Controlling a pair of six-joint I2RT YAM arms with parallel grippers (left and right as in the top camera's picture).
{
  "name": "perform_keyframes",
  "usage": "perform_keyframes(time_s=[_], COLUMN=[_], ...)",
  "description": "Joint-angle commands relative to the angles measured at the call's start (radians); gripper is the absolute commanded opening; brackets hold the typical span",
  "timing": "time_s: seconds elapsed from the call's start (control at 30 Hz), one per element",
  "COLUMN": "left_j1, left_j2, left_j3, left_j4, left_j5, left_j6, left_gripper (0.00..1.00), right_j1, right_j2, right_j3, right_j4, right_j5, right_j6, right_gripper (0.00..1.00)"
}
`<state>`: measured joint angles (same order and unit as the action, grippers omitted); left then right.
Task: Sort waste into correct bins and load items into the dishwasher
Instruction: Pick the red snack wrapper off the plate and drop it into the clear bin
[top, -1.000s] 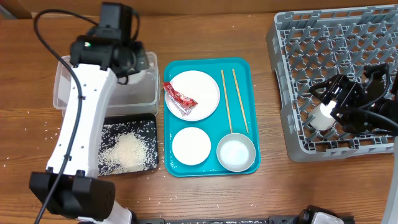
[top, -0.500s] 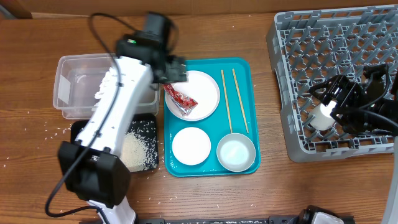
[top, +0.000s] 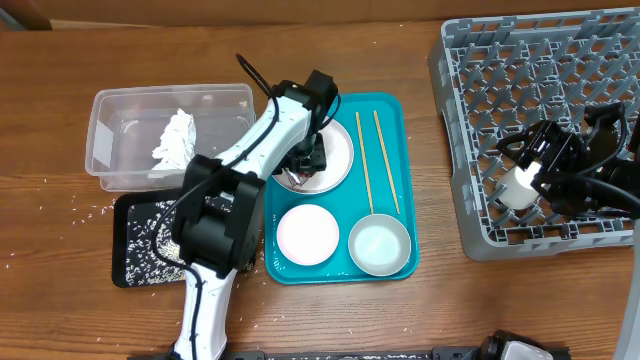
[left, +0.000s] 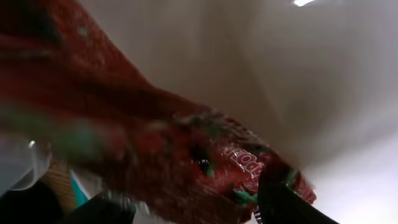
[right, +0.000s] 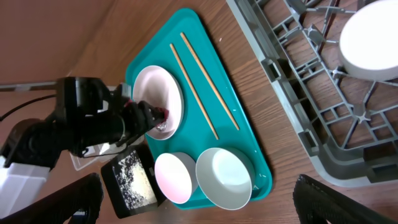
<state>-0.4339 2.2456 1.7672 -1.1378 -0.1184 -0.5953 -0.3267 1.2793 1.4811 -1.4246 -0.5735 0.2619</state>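
Note:
My left gripper (top: 303, 166) is down on the large white plate (top: 335, 135), its jaws open on either side of the crumpled red wrapper (left: 205, 155), which fills the left wrist view between the two dark fingers (left: 289, 199). The white tissue (top: 176, 138) lies in the clear tub (top: 110, 115). Rice covers the black tray (top: 135, 250). A smaller white dish (top: 306, 235), a pale bowl (top: 380, 247) and two chopsticks (top: 365, 160) lie on the teal tray (top: 395, 110). My right gripper (top: 530, 168) hangs open above the grey rack (top: 470, 70), over the white cup (top: 515, 190).
Loose rice grains (top: 75, 205) are scattered on the wooden table left of the black tray. The left arm's white link (top: 250, 150) stretches across the clear tub's right end and the black tray. The rack (right: 298, 37) takes up the right side.
The left arm swung from the clear tub to the plate, leaving the tissue in the tub. Its jaws opened and now straddle the red wrapper. The right arm has not moved.

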Motion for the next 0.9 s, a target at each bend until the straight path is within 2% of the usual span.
perform_keyframes(time_s=[0.0, 0.03, 0.07, 0.27, 0.4, 0.53, 0.57, 0.67, 0.73, 0.8, 0.87], left_j1=[0.003, 0.003, 0.003, 0.006, 0.045, 0.150, 0.214, 0.295, 0.329, 0.349, 0.358], left_j2=[0.024, 0.023, 0.016, -0.088, -0.232, -0.352, -0.366, -0.346, -0.318, -0.283, -0.261], left_j3=[-0.005, -0.004, -0.002, 0.043, 0.075, 0.075, 0.075, 0.060, 0.045, 0.045, 0.045], left_j4=[-0.011, -0.011, -0.011, -0.031, -0.073, -0.109, -0.114, -0.106, -0.092, -0.090, -0.097], left_j5=[0.019, 0.020, 0.022, 0.094, 0.070, -0.040, -0.048, -0.042, -0.039, -0.024, 0.018], left_j6=[-0.037, -0.037, -0.037, -0.005, 0.018, 0.035, 0.053, 0.103, 0.150, 0.217, 0.282], left_gripper=[0.30, 0.15, 0.04, 0.04, 0.04, 0.04, 0.04, 0.04, 0.19, 0.46, 0.61], right_j1=[0.002, 0.002, 0.002, 0.002, 0.002, 0.002, 0.002, 0.002, 0.002, 0.002, 0.002], right_j2=[-0.004, -0.004, -0.004, -0.004, -0.004, -0.004, -0.004, -0.004, -0.004, -0.004, -0.004], right_j3=[0.015, 0.015, 0.015, 0.015, 0.015, 0.015, 0.015, 0.015, 0.015, 0.015, 0.015], right_j4=[0.000, 0.000, 0.000, 0.000, -0.014, -0.022, -0.018, -0.001, 0.002, 0.002, 0.002], right_j5=[-0.012, -0.012, -0.012, -0.012, -0.011, 0.000, 0.008, 0.013, 0.014, 0.014, 0.014], right_j6=[-0.001, -0.002, -0.002, -0.002, -0.005, -0.005, -0.005, -0.005, -0.004, -0.005, -0.004], right_gripper=[1.00, 1.00, 1.00, 1.00, 1.00, 1.00, 1.00, 1.00, 1.00, 1.00, 1.00])
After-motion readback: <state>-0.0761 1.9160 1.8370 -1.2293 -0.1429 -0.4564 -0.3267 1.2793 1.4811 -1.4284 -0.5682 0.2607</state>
